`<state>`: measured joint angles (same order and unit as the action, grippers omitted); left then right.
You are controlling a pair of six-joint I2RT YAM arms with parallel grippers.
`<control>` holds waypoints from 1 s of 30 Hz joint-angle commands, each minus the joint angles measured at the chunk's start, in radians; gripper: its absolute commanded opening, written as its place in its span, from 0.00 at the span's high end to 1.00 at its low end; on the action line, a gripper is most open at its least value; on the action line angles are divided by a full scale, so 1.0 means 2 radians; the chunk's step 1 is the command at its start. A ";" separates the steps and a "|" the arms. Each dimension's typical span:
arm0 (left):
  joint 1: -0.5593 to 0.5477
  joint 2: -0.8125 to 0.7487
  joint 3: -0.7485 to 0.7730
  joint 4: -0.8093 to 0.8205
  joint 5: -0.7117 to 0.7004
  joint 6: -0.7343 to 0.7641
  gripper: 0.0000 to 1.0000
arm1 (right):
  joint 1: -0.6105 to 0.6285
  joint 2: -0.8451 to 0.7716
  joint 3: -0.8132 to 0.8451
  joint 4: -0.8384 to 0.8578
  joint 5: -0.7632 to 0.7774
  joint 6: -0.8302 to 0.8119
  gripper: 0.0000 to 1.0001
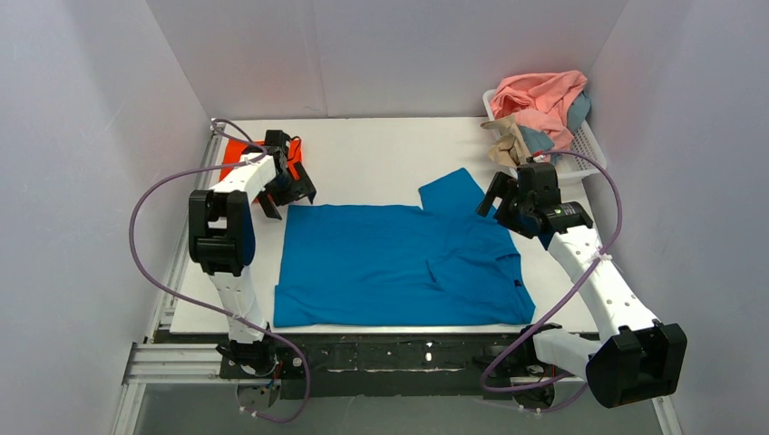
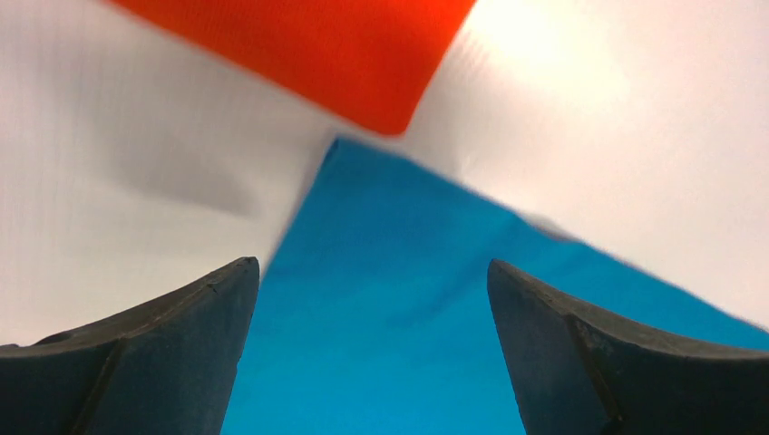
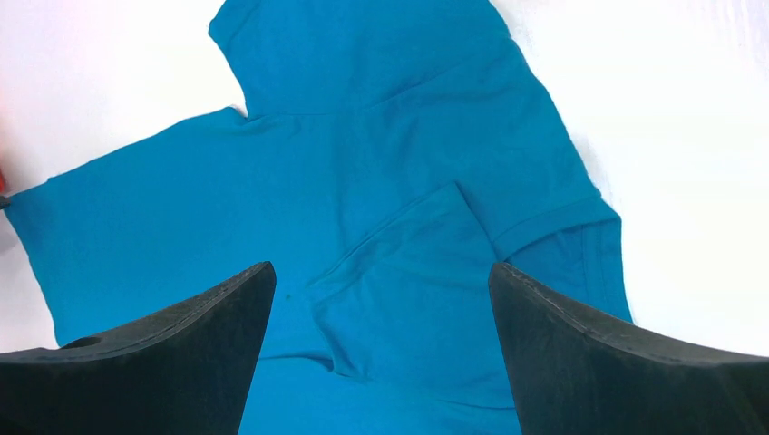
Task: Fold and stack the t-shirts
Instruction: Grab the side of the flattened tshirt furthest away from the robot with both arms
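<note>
A bright blue t-shirt (image 1: 399,263) lies spread on the white table, one sleeve sticking out at the back and the other folded over its body. It fills the right wrist view (image 3: 363,208) and the lower left wrist view (image 2: 408,317). A folded orange-red t-shirt (image 1: 243,154) lies at the back left, partly hidden by the left arm; its corner shows in the left wrist view (image 2: 317,45). My left gripper (image 1: 292,198) is open and empty above the blue shirt's back left corner. My right gripper (image 1: 497,207) is open and empty above the shirt's back right part.
A white lattice basket (image 1: 580,145) at the back right holds a heap of pink (image 1: 544,100), tan (image 1: 508,140) and dusty blue shirts. Grey walls close in the table on three sides. Bare white table (image 1: 381,163) lies behind the blue shirt.
</note>
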<state>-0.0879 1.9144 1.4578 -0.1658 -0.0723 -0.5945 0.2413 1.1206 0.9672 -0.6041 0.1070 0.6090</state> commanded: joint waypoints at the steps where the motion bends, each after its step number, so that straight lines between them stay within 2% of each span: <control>1: 0.005 0.032 0.030 -0.023 -0.009 0.081 0.03 | -0.005 -0.002 0.001 0.012 0.021 -0.012 0.04; 7: 0.015 0.065 0.030 0.022 0.001 0.132 0.10 | -0.005 0.008 0.003 0.010 0.028 -0.023 0.04; 10: 0.016 0.071 0.028 0.031 0.007 0.150 0.18 | -0.006 0.009 0.004 0.007 0.034 -0.034 0.04; 11: 0.015 0.072 0.024 0.036 0.010 0.152 0.21 | -0.006 0.010 0.004 0.007 0.032 -0.037 0.04; 15: 0.021 0.071 0.010 0.057 0.019 0.137 0.24 | -0.006 0.012 0.001 0.008 0.025 -0.042 0.04; 21: 0.022 0.079 0.017 0.027 0.028 0.134 0.47 | -0.006 0.008 -0.005 0.009 0.028 -0.042 0.05; 25: 0.022 0.061 -0.015 0.036 0.036 0.122 0.50 | -0.006 0.006 -0.006 0.010 0.032 -0.043 0.05; 30: 0.022 0.050 -0.030 0.038 0.053 0.122 0.64 | -0.006 0.008 -0.008 0.009 0.032 -0.046 0.05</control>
<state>-0.0444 2.0262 1.4467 0.0284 -0.0158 -0.3431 0.2352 1.1473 0.9577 -0.6033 0.1528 0.5385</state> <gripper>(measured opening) 0.385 0.949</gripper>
